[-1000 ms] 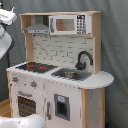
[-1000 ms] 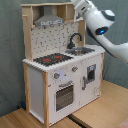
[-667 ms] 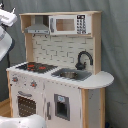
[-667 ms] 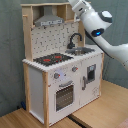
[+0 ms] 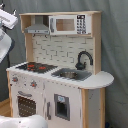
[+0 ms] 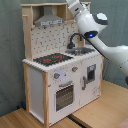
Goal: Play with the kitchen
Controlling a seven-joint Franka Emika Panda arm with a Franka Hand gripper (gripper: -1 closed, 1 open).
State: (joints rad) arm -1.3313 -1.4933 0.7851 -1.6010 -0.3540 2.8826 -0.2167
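The kitchen (image 5: 55, 80) is a white and pale-wood toy unit, seen in both exterior views. It has a black-red hob (image 5: 34, 66), a silver sink (image 5: 70, 75) with a black faucet (image 5: 83, 59), an oven door (image 5: 25, 106), a grey hood (image 5: 36, 28) and a small microwave (image 5: 70, 24). My white arm (image 6: 97, 30) reaches up in front of the kitchen (image 6: 60, 80) toward its top shelf. Its end, with the gripper (image 5: 7, 17), shows only at the first exterior view's upper left edge, apart from the kitchen.
A grey curtain (image 5: 115, 50) hangs behind the kitchen. It stands on a wooden floor (image 6: 95, 112). My white base (image 5: 20, 122) fills the first exterior view's bottom left corner. A rounded side counter (image 5: 100, 79) juts out beside the sink.
My arm has swung a little to the left in the second exterior view. Its end stayed near the first exterior view's left edge and is out of sight in the second exterior view. The kitchen has not changed.
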